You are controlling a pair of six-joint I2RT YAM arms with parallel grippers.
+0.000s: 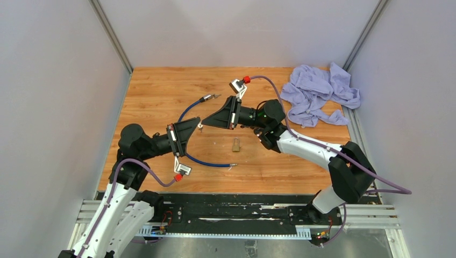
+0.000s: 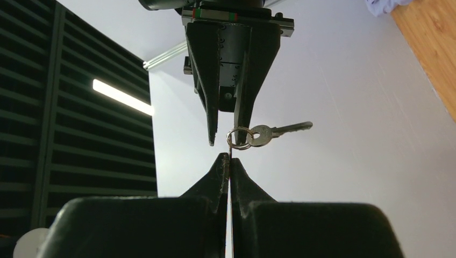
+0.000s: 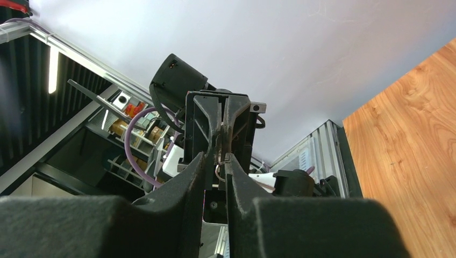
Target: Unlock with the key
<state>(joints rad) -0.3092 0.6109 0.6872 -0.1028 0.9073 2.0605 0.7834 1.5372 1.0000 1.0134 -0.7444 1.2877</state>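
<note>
Both arms reach in over the table, with the left gripper and right gripper meeting tip to tip. The left is clamped on one key ring. The right's jaws are narrowly apart, with the ring at one fingertip and one key jutting sideways. One padlock lies on the table, apart.

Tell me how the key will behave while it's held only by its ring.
The key juts sideways from the key ring pinched by the left gripper, so it will probably swivel freely. Thin, bare metal: likely light, stiff and slippery.
</note>
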